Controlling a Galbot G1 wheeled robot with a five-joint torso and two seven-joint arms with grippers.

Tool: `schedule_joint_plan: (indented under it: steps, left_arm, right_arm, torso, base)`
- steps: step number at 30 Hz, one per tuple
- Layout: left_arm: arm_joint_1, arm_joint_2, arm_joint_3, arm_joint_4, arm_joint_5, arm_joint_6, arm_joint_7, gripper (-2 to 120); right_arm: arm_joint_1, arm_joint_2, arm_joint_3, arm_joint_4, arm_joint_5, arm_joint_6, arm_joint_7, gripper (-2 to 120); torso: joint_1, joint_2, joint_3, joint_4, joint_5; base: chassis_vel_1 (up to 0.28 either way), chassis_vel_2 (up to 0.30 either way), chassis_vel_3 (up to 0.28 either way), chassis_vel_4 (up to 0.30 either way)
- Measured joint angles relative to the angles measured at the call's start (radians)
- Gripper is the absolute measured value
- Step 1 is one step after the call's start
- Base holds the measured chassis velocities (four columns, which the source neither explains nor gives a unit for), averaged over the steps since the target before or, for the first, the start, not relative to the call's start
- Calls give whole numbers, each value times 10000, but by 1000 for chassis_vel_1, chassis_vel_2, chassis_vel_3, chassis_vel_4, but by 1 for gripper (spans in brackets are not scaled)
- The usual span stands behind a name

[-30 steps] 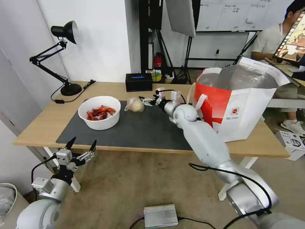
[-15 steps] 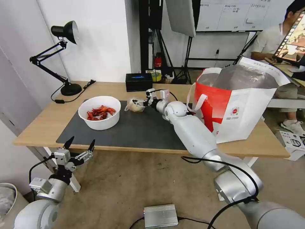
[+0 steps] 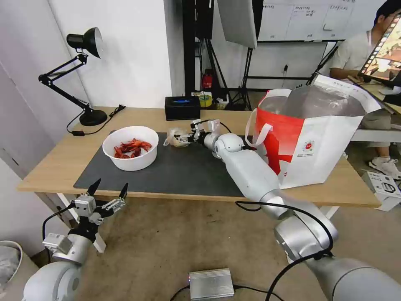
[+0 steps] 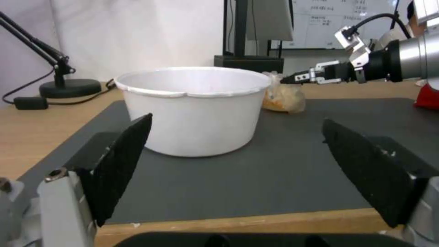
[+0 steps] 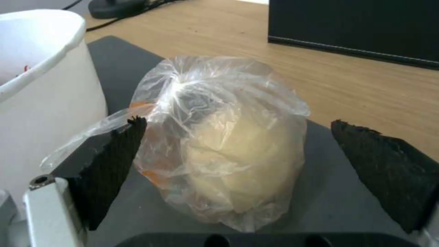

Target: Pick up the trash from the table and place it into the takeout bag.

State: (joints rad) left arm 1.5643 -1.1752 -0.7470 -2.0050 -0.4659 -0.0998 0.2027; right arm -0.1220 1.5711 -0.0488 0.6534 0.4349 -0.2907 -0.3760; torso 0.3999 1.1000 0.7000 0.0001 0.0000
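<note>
A clear baggie with a beige lump (image 3: pixel 176 137) lies on the dark grey mat (image 3: pixel 184 171) of the table (image 3: pixel 54 163). My right gripper (image 3: pixel 184 137) is open, and in the right wrist view its black fingers (image 5: pixel 114 154) stand on either side of the baggie (image 5: pixel 228 147) without pressing it. The white bowl of red crayfish shells (image 3: pixel 130 147) stands left of the baggie. The takeout bag (image 3: pixel 317 133) stands open on the table's right end. My left gripper (image 3: pixel 106 194) is held open just in front of the table's front edge, above the height of its top, facing the bowl (image 4: pixel 197 106).
A black box (image 3: pixel 182 107) sits behind the baggie at the table's far edge. A black desk lamp (image 3: pixel 87 62) and its cord occupy the far left corner. A silver box (image 3: pixel 211 283) lies on the floor in front.
My right arm has reached further left along the mat, bringing its open fingers from beside the baggie to around it. The left arm has barely shifted.
</note>
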Motion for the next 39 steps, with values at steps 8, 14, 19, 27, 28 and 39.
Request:
schedule_joint_plan:
  steps: [8, 14, 19, 27, 28, 39]
  left_arm:
    - [5, -42, 18, -76, 49, 0, -9, 100]
    - [-6, -48, 31, -79, 56, 4, -16, 100]
    - [-15, -108, 107, -96, 128, 7, -19, 100]
    - [6, -172, 124, -190, 195, 12, -27, 100]
    - [17, -194, 125, -206, 209, 13, -28, 100]
    - [41, -339, 170, -243, 331, 14, -28, 100]
  right_arm:
    - [29, 8, -103, -233, -247, 79, -307, 100]
    - [108, 6, -165, -390, -274, 323, -738, 100]
    - [136, 4, -226, -518, -491, 487, -977, 100]
    - [236, -1, -218, -883, -734, 853, -1503, 100]
    - [246, -1, -218, -906, -738, 873, -1535, 100]
    - [252, -1, -250, -1011, -803, 912, -1506, 90]
  torso:
    - [0, -1, 0, -1, 0]
    - [0, 0, 0, -1, 0]
    - [0, 0, 0, -1, 0]
    - [0, -1, 0, -1, 0]
    - [0, 0, 0, -2, 0]
    - [0, 0, 0, -1, 0]
  base:
    - [0, 0, 0, 0]
    - [0, 0, 0, 0]
    - [0, 0, 0, 0]
    - [0, 0, 0, 0]
    - [0, 0, 0, 0]
    - [0, 0, 0, 0]
